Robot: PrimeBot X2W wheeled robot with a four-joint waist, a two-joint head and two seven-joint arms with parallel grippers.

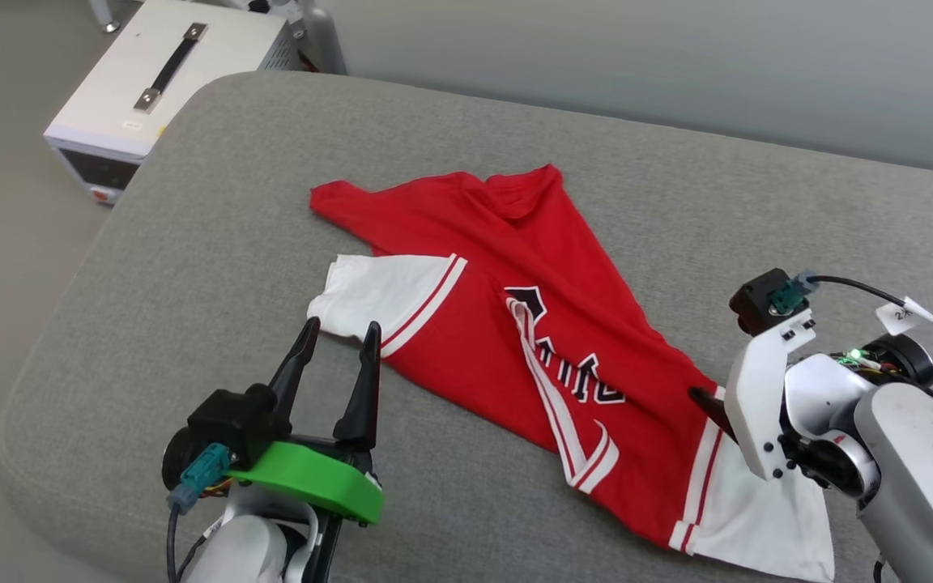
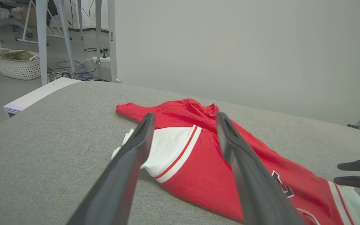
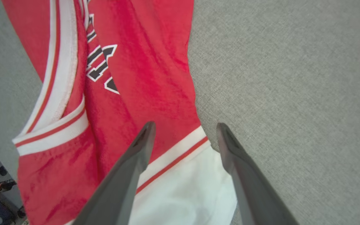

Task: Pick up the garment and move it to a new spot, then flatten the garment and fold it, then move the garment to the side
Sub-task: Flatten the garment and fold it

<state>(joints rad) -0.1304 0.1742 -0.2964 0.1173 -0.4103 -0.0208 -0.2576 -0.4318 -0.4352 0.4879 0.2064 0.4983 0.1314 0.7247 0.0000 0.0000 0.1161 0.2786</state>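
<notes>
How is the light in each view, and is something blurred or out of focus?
Head view: soft even light, no glare, the garment sharp. Left wrist view: the fingers of the left gripper loom large and soft near the lens. Right wrist view: the fingers of the right gripper slightly blurred, the lettering fairly clear.

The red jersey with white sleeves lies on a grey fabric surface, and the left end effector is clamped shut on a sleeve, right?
Not quite: the left wrist view shows the left end effector open, its dark fingers spread and gripping nothing. The red jersey T-shirt with white short sleeves does lie on the grey fabric-covered surface.
</notes>
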